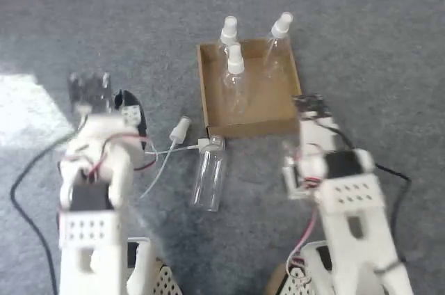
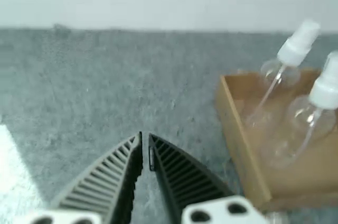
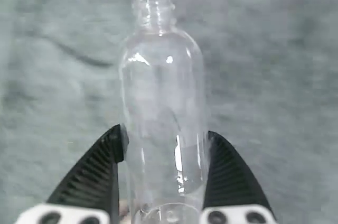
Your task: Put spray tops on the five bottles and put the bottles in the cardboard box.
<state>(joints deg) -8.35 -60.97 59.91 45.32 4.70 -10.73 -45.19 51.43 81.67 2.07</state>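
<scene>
Five bottles by my count: three topped, two open, one of those open ones in my right gripper.

My right gripper [image 3: 165, 137] pinches a clear bottle [image 3: 161, 92] by its lower body, a ribbed finger against each side, its bare threaded neck pointing away from the wrist over the grey carpet [image 1: 389, 51]. My left gripper [image 2: 145, 142] has its fingers pressed nearly together on nothing, well to the side of the cardboard box [image 1: 278, 104]. Three capped bottles [image 1: 235, 76] stand upright at the box; I can't tell if the rear left one is inside. The second open bottle [image 1: 208, 177] lies on the carpet between the arms, just before the box. I see a loose spray top [image 1: 181, 128] beside it, and what looks like another top [image 1: 206, 145] at its neck.
</scene>
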